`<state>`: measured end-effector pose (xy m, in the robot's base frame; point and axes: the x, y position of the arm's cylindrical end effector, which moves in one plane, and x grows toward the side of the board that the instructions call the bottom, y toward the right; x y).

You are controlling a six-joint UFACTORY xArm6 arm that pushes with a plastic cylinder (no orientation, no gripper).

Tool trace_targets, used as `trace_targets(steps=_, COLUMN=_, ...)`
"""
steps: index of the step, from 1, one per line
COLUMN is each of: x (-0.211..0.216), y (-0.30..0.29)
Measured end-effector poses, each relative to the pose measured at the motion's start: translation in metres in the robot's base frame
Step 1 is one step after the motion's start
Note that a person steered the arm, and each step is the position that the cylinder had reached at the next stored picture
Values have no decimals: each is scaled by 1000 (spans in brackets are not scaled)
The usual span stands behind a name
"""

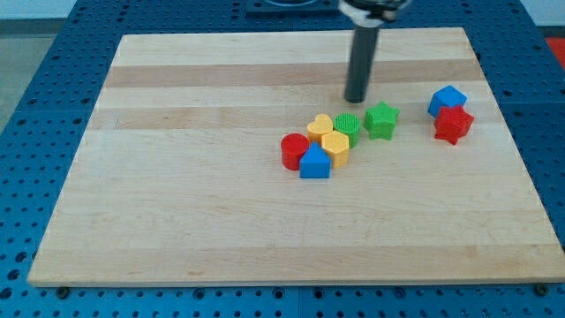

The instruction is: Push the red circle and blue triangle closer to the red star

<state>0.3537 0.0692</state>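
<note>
My tip (356, 100) is sitting on the counter (203, 203) above the central cluster, just up from the green circle (348, 125) and up-left of the green star (381, 120), apart from both. The tool is a bare rod with nothing to spread or pinch, so it is touching no block right now.

The red circle (294, 150) is lying at the cluster's left end, with the blue triangle (314, 162) touching it on its lower right. The yellow heart (321, 126) and yellow hexagon (335, 147) are packed right against these two, and the green circle is sitting at the cluster's upper right.

The red star (453, 124) is sitting well apart at the view's right, with a blue block (448, 100) touching its upper side; that one is possibly a cube or pentagon, as the shape is hard to read at this size.

Judgement: the tip is on the wrong side for a push. The target pair needs shoving toward the view's right, so the rod is probably needing to get round to the left of the red circle. The yellow and green blocks are lying in the path and could get dragged along.

Orientation: the blue triangle's apex is pointing toward the view's top, flat base toward the bottom. The red circle has no long axis. As a pair, their line is running upper left to lower right, roughly aimed past the star's underside.
</note>
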Motion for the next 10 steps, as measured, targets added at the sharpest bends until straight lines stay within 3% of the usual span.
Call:
trace_targets(steps=2, x=46, y=-82)
trace_targets(steps=7, x=116, y=-86)
trace_targets(steps=10, x=149, y=-128)
